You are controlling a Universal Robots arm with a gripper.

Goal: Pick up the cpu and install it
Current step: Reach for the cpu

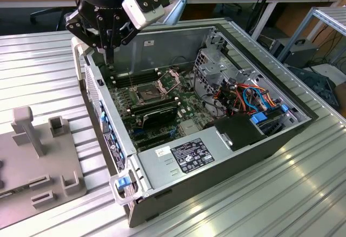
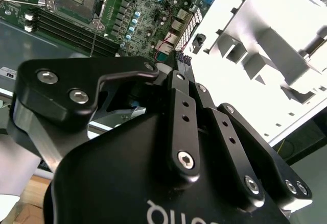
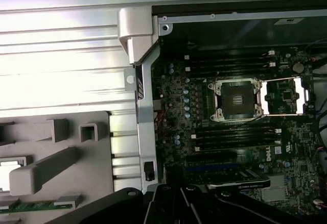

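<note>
— Progress, then: was the cpu in when you looked?

— No. The socket (image 1: pixel 147 91) lay bare. Its load plate (image 1: pixel 172 79) was swung up and open, I'd say so that a chip could drop straight in. Where the cpu itself sat I could not tell.

— And the arm?

— The end effector (image 1: pixel 110 59) hung over the rim of the computer case (image 1: pixel 157 42), pointing straight down. It looked clenched, drawn together on nothing that I could see. The socket was below it and a little further into the case, with memory sticks (image 3: pixel 230 134) flanking it.

— Why was the case on its side?

— With the side panel off and the motherboard (image 1: pixel 186 99) facing up, everything could be reached from above. That seemed the point. It lay flat on the ribbed tabletop (image 1: pixel 43 69).

— Anything outside the case?

— A grey fixture (image 1: pixel 38 161), on the side of the end effector away from the socket, near the case wall. It had raised blocks and slots, and a green strip of board (image 3: pixel 30 206) lay in one of them. I took it for a holder that kept parts in known spots for the arm.
</note>
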